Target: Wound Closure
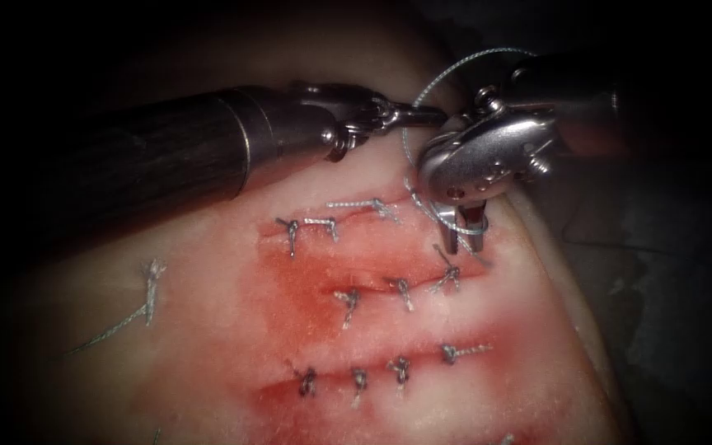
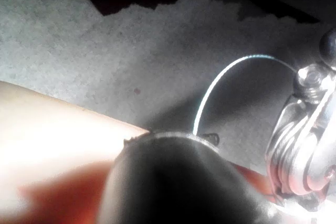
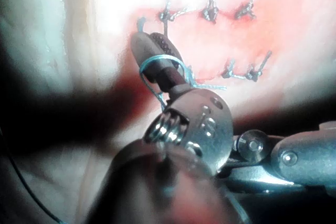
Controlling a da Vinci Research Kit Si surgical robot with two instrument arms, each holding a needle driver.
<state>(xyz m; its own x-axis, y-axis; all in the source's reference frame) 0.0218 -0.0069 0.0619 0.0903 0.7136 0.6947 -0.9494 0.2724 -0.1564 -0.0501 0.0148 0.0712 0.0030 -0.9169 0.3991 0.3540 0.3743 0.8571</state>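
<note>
Tissue lies under both tools, pale at its edges and stained with red fluid around several cuts that are already closed by rows of small knotted stitches. In the endoscope view the left tool comes over the upper left part of the tissue, and its narrow jaws are clenched on the thread, which rises from them in a thin arc. The right tool points down at the right end of the upper cut, near the right edge of the tissue, with thread wound around its jaws. The right wrist view shows this more clearly: a loop of thread goes around the two jaws of the right tool, which stand a little apart and hold nothing between them. The left wrist view adds the arc of thread over a grey cloth; the left tool's own jaws are hidden there behind its dark body. I cannot find the needle.
</note>
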